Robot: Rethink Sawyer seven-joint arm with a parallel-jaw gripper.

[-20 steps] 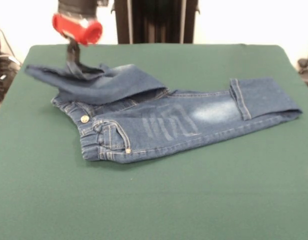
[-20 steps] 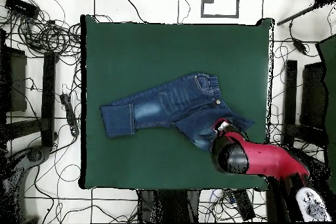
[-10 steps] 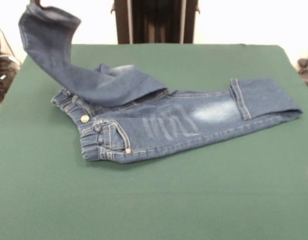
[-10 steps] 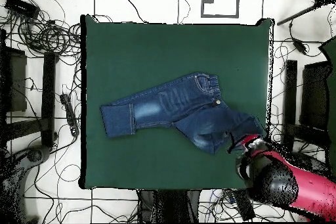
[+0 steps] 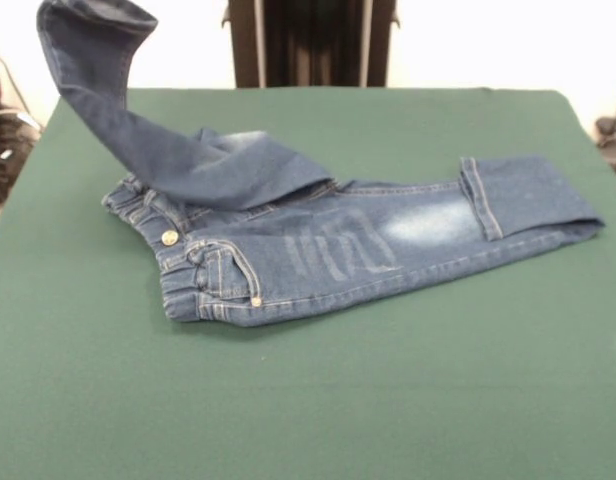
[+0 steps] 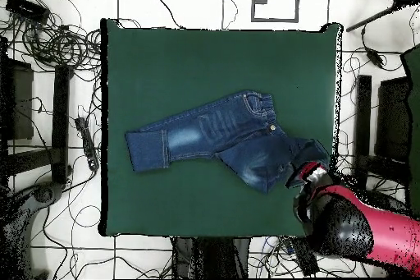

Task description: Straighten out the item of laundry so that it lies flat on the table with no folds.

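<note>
1 leg of the jeans [image 5: 318, 245] was lifted off the green worktop [image 5: 388, 400], the other lay flat; the hand [image 6: 305, 175] gripped that raised cuff near the worktop's edge.

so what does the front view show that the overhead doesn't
Only the front view shows how high one leg of the jeans is lifted, rising out of the picture's top. Only the overhead shows the red and black arm by that leg's end, and the cables round the table. Both show the other leg lying flat with its cuff folded back.
</note>
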